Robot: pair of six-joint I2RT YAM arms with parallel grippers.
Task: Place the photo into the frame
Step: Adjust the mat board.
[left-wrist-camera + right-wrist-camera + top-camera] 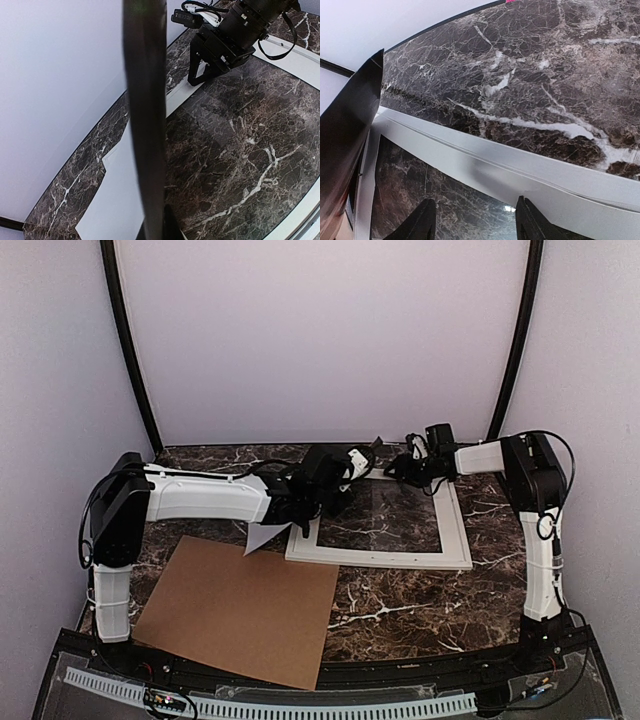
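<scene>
A plain brown cardboard sheet (240, 605) lies nearest, on the left of the counter (420, 610), which is dark brown marble with white veins. Past it, right of centre, the frame (380, 555) lies flat, and the marble shows through its clear middle. A pale sheet corner (265, 537) pokes out just beside the frame's left rail.

The left gripper (340, 480) reaches over the frame's far left corner with its fingers clamped together on the photo (145, 100). The photo stands on edge above that corner, so its wrist camera sees only a thin dark strip rising through the view.

The right gripper (476, 202) is down at the inner edge of the far rail with its fingers apart and nothing between them. From there the photo shows as a dark tilted sheet off to the left of those fingers — not touching them.

A small black module (182, 17) on the right wrist carries pale lettering that is too blurred to read.

Plain pale walls (320, 340) close the space at the back and both sides, and two black curved poles (125, 340) rise from the counter's far corners.
</scene>
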